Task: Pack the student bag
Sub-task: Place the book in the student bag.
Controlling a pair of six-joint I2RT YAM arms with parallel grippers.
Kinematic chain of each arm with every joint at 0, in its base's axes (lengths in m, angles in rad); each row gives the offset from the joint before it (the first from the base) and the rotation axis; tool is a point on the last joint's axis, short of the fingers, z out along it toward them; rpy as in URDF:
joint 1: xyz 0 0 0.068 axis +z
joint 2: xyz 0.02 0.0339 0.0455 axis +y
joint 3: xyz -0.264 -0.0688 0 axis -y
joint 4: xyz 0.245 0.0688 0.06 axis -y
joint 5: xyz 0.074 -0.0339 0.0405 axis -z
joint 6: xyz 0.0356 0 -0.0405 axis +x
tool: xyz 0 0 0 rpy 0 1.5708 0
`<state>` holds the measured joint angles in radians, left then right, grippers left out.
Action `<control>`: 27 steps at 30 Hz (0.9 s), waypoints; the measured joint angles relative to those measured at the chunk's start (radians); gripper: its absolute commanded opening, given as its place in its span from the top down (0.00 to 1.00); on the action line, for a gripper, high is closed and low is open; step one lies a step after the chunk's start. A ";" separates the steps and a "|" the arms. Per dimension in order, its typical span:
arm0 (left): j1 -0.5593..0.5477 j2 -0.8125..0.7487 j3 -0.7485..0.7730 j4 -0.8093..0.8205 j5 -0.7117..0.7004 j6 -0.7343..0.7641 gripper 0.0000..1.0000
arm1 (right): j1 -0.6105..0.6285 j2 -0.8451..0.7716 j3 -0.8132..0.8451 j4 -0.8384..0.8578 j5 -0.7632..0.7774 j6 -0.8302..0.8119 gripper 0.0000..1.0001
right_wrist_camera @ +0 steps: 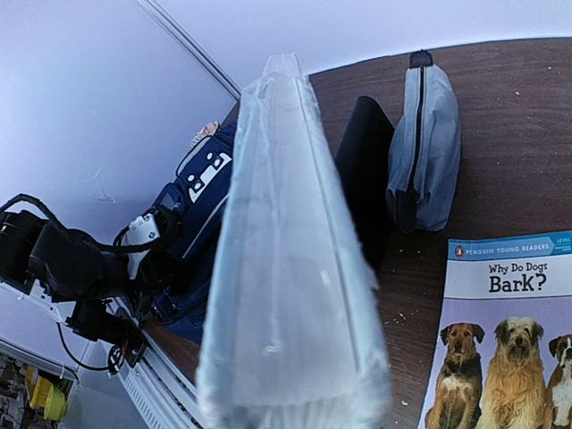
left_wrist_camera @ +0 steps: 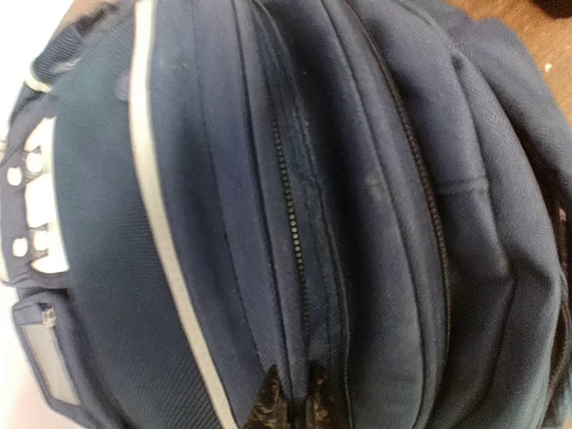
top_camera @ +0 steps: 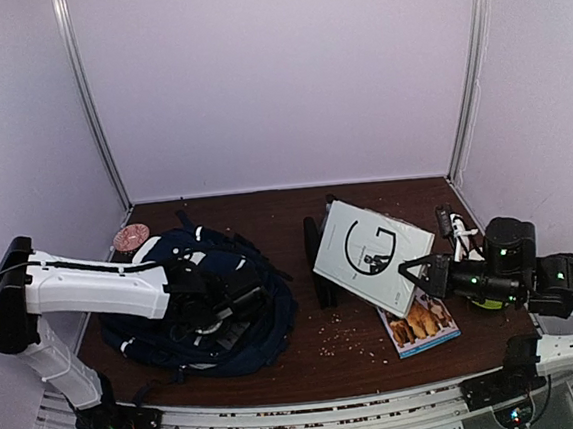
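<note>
The student bag [top_camera: 174,249], navy with white trim, lies slumped on the left of the table. My left gripper [top_camera: 219,306] is pressed down on top of it. In the left wrist view the bag [left_wrist_camera: 375,223] fills the frame, and the left gripper [left_wrist_camera: 295,404] is shut on a fold of its fabric beside a zip. My right gripper [top_camera: 409,269] is shut on the right edge of a white book [top_camera: 365,253] and holds it tilted above the table's middle. The right wrist view shows that book [right_wrist_camera: 286,268] edge-on, hiding the fingers, with the bag [right_wrist_camera: 192,201] beyond it.
A dog book [top_camera: 422,325], titled "Why Do Dogs Bark?" [right_wrist_camera: 509,340], lies flat at the front right. A small grey pouch [right_wrist_camera: 424,147] and a black object [right_wrist_camera: 362,179] sit behind the white book. A round copper disc [top_camera: 130,237] lies at the back left. Crumbs [top_camera: 343,340] dot the table.
</note>
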<state>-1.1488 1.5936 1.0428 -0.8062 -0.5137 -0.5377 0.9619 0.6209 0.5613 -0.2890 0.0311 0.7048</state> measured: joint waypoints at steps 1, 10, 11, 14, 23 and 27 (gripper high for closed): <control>0.000 -0.027 0.005 -0.018 -0.005 0.000 1.00 | 0.000 0.005 0.010 -0.003 -0.004 0.000 1.00; 0.033 -0.368 0.058 -0.127 -0.048 -0.003 1.00 | 0.000 0.081 0.110 0.081 -0.132 0.098 1.00; 0.037 -0.401 0.058 -0.129 -0.048 -0.003 1.00 | 0.003 0.097 0.114 0.105 -0.152 0.118 1.00; 0.048 -0.513 0.052 -0.126 -0.048 -0.003 1.00 | 0.016 0.148 0.119 0.161 -0.201 0.168 1.00; 0.050 -0.763 -0.077 -0.063 -0.055 -0.002 1.00 | 0.105 0.384 0.119 0.281 -0.276 0.297 1.00; 0.050 -0.790 -0.104 -0.040 -0.055 -0.005 1.00 | 0.137 0.526 0.119 0.387 -0.321 0.359 1.00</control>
<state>-1.0988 0.8040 0.9390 -0.8459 -0.5686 -0.5423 1.0992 1.1473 0.6804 0.0978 -0.2901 1.0641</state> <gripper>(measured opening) 0.067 0.170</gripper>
